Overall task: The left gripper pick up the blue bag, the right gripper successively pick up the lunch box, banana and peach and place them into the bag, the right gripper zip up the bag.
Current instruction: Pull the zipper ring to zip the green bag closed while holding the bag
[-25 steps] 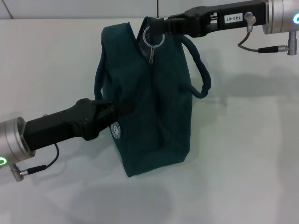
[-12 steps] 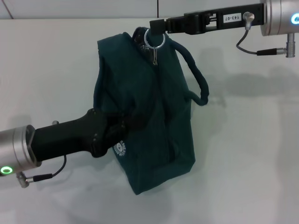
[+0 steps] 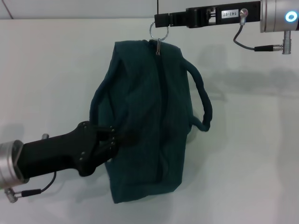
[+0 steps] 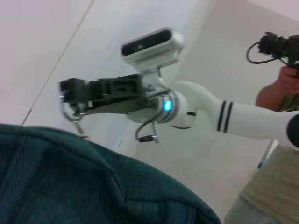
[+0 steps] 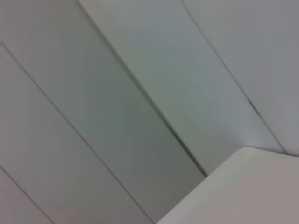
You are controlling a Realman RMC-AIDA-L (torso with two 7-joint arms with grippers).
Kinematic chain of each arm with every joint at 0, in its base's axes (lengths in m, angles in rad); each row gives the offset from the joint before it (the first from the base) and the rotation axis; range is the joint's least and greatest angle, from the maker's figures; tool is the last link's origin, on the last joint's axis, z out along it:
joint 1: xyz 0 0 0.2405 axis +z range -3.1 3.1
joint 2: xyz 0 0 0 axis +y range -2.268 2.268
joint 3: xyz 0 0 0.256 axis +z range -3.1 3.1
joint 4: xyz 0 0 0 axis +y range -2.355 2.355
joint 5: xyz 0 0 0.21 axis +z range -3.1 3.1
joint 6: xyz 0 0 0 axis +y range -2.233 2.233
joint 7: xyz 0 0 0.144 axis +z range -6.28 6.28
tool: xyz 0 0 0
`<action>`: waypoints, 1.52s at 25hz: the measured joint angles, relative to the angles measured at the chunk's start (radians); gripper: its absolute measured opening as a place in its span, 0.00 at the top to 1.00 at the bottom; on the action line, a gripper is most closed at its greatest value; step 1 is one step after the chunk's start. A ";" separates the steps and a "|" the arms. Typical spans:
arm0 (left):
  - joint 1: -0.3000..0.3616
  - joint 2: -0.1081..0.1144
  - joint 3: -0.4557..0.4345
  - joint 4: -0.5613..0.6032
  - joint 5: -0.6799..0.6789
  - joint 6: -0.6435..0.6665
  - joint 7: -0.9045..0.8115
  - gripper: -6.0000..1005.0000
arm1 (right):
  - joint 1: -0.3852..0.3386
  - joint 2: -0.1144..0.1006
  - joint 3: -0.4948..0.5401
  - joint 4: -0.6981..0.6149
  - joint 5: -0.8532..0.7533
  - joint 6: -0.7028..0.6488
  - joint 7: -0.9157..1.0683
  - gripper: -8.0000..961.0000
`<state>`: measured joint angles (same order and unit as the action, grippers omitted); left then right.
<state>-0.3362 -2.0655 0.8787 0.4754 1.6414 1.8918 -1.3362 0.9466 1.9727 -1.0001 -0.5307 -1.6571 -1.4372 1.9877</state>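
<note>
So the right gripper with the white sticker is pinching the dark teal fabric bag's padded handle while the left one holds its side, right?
Not the handle: in the head view the right gripper pinches the metal ring zip pull. The padded handle hangs free. The left gripper does hold the dark teal fabric bag by its side.

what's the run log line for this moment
left gripper: shut on blue bag side | right gripper: shut on zip ring | zip: closed | food items: unseen

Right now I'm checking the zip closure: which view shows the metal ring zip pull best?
The head view: the ring zip pull hangs from the right gripper above the blue bag. The left wrist view shows it smaller, side-on; the right wrist view shows none.
</note>
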 joint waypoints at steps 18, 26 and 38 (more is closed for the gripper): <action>0.082 0.026 -0.168 -0.001 -0.013 -0.013 0.006 0.93 | -0.018 0.005 0.004 -0.013 -0.040 0.108 -0.007 0.98; 0.074 0.030 -0.170 0.000 -0.013 -0.116 -0.057 0.90 | -0.042 0.001 0.008 -0.025 -0.034 0.122 -0.001 0.98; 0.074 0.036 -0.169 0.000 -0.012 -0.118 -0.049 0.86 | -0.058 -0.007 0.012 -0.027 -0.033 0.188 0.000 0.98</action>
<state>-0.2623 -2.0296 0.7093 0.4755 1.6292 1.7735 -1.3857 0.8883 1.9653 -0.9879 -0.5573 -1.6904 -1.2488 1.9876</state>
